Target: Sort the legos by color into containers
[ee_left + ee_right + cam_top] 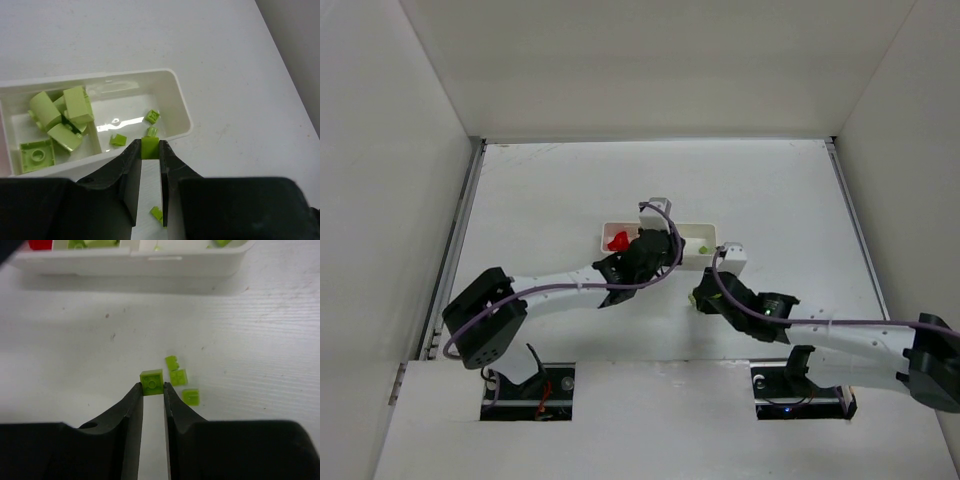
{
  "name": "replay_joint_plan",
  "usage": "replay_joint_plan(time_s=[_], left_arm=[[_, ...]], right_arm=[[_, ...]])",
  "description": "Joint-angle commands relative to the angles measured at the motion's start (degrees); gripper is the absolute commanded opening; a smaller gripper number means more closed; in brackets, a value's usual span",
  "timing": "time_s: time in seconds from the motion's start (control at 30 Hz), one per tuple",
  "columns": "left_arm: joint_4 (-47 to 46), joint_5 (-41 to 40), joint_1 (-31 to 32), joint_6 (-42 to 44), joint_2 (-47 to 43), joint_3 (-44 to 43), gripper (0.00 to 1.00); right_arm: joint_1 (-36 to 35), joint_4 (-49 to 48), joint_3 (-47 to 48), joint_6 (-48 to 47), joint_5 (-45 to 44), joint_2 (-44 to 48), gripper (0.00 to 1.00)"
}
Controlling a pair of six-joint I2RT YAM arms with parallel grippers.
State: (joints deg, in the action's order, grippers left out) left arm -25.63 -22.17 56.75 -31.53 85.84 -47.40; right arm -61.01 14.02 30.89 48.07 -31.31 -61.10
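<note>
Left pincer [148, 148] is gripping a green brick [149, 149], its arm [570, 283] hiding the tray's [692, 261] middle overhead; right pincer [152, 389] is pinching another brick [152, 380].

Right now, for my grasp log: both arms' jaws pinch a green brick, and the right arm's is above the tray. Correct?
Not quite. The right wrist view shows the right jaws pinching their green brick over the table, short of the tray. The left jaws do pinch a second green brick.
</note>
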Motion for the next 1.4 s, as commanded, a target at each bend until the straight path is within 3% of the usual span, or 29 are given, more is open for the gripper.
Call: replay_joint_plan(time_s=[0.0,0.2,0.37,0.47,0.7,1.0,1.07,1.2,1.37], left_arm=[[-2.06,2.84,-0.81,0.15,3.61,-4.89,0.14],[-0.48,4.42,-2.39,1.21,11.88,-11.22,0.19],[-0.13,4.07,-2.83,1.12,14.09,-12.46,0.37],[-0.30,2.93,-2.92,1.21,10.94,-10.62,0.43],[-0.04,-0.14,-0.73,1.21,-0.49,-1.49,0.36],[6.11,-8.93,9.99,-4.94,-5.87,8.28,0.36],[6.38,-9.47,11.31,-5.91,-4.90,8.11,0.37],[5.94,-9.47,12.72,-8.72,-1.30,6.27,0.40],[5.76,-8.15,13.95,-10.74,3.97,2.40,0.43]], right_arm=[[3.48,2.94,-0.48,-0.70,-1.39,4.14,0.17],[7.70,2.68,-0.57,-1.23,-1.12,7.66,0.18],[13.67,-1.18,1.27,-5.70,0.80,6.70,0.18],[17.10,-5.30,3.11,-8.16,2.74,3.37,0.18],[20.63,-14.54,9.09,-11.86,6.26,-8.31,0.18],[22.12,-16.92,17.17,-14.50,5.65,-20.63,0.19],[22.47,-16.92,18.23,-14.59,5.47,-21.86,0.25],[22.12,-16.66,17.45,-14.68,3.19,-20.20,0.47],[22.12,-14.90,13.15,-13.89,1.87,-14.68,0.48]])
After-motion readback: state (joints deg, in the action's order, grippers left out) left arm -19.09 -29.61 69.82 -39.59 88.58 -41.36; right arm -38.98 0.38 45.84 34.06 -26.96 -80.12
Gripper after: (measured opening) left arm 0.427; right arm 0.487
